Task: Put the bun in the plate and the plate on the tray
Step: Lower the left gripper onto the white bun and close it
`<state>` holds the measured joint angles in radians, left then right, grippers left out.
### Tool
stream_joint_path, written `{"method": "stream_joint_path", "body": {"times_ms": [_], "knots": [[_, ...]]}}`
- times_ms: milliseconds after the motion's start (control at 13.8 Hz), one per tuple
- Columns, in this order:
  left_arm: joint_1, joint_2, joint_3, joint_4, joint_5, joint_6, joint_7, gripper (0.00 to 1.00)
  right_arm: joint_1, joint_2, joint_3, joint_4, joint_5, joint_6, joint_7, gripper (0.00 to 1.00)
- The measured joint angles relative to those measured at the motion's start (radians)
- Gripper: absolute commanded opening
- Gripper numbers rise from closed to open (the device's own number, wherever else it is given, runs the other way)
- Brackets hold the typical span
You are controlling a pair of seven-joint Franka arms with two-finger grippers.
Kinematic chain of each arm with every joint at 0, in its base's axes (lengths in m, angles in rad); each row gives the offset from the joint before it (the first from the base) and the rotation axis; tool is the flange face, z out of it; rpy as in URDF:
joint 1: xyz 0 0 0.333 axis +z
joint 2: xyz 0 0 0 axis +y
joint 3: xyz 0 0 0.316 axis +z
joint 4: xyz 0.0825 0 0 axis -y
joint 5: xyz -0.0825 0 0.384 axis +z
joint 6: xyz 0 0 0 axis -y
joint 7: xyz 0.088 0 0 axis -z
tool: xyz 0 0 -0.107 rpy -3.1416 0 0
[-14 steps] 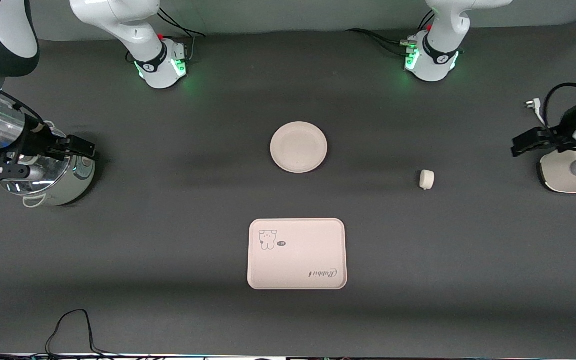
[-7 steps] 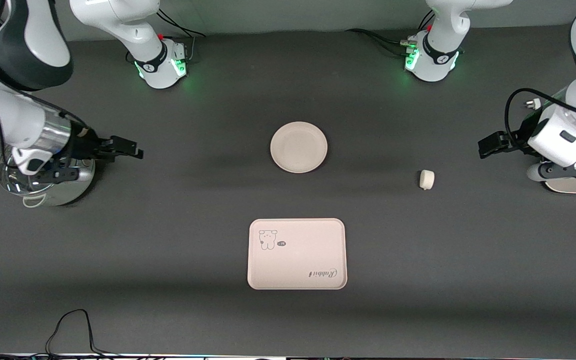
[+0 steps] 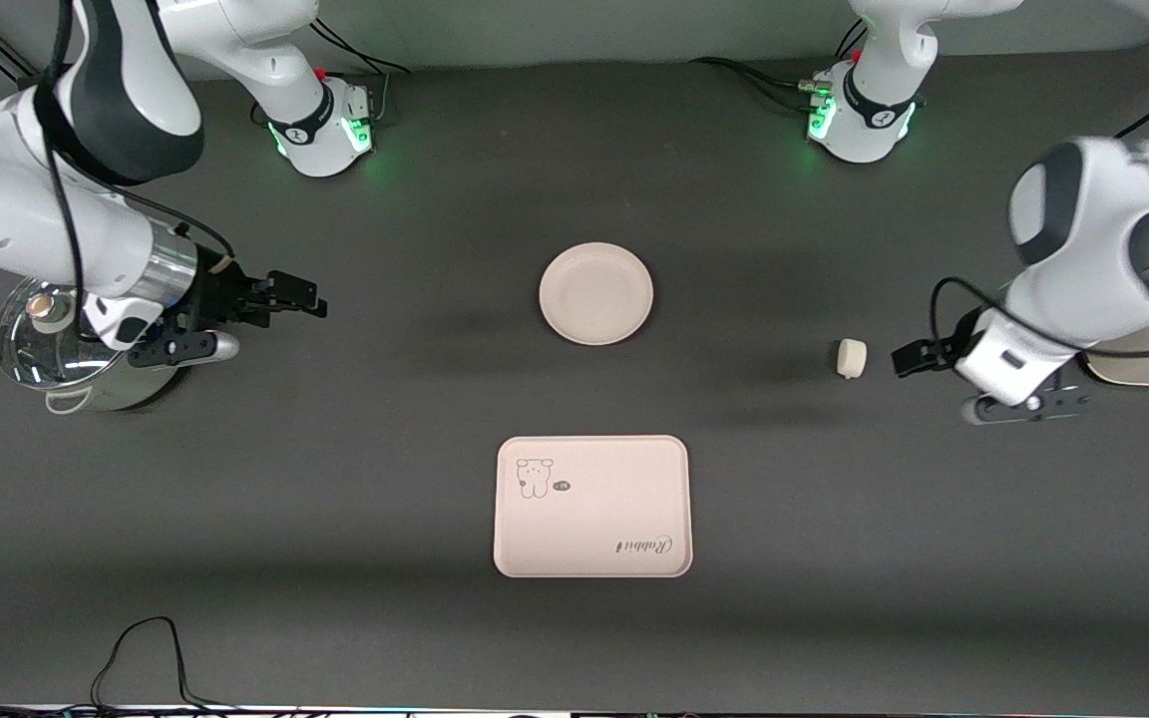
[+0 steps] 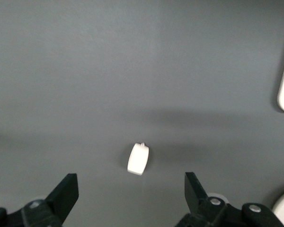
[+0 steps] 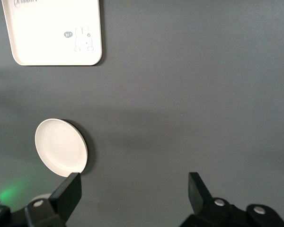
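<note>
The small white bun lies on the dark table toward the left arm's end; it also shows in the left wrist view. The round cream plate sits empty mid-table, seen too in the right wrist view. The pink tray with the "Rabbit" print lies nearer the front camera than the plate, and shows in the right wrist view. My left gripper is open and empty, still high above the table, short of the bun. My right gripper is open and empty, over bare table toward the right arm's end.
A steel pot with a glass lid stands at the right arm's end of the table. A white appliance sits at the left arm's end under the left arm. A cable lies at the table's near edge.
Both arms have swung in toward the middle. The left gripper has come down toward the bun but is still well above it. The right gripper has moved off the pot toward the plate.
</note>
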<state>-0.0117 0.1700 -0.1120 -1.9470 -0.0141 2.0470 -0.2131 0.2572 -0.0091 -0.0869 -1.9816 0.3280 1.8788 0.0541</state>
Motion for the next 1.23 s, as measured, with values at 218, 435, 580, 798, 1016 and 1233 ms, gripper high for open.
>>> {"method": "stream_joint_path", "body": {"times_ms": [218,435,580,798,1016,1233], "knots": [[0.000,0.040,0.000,-0.145,0.000,0.206,0.000,1.00,0.000,0.000,0.022,-0.033,0.000,0.031,0.003,1.00],[0.000,0.062,-0.001,-0.251,0.000,0.329,0.000,1.00,0.002,0.000,0.073,-0.059,0.000,0.069,0.047,1.00],[0.000,0.088,-0.002,-0.289,0.000,0.391,0.001,1.00,0.004,0.001,0.137,-0.066,-0.024,0.091,0.121,1.00],[-0.005,0.138,-0.006,-0.323,0.000,0.474,0.001,0.99,0.012,0.003,0.211,-0.080,-0.076,0.129,0.209,1.00],[-0.013,0.164,-0.007,-0.363,0.000,0.538,0.001,0.97,0.013,0.009,0.245,-0.140,-0.085,0.209,0.224,1.00],[-0.023,0.166,-0.009,-0.393,0.000,0.563,0.001,0.68,0.015,0.010,0.263,-0.197,-0.100,0.271,0.226,1.00]]}}
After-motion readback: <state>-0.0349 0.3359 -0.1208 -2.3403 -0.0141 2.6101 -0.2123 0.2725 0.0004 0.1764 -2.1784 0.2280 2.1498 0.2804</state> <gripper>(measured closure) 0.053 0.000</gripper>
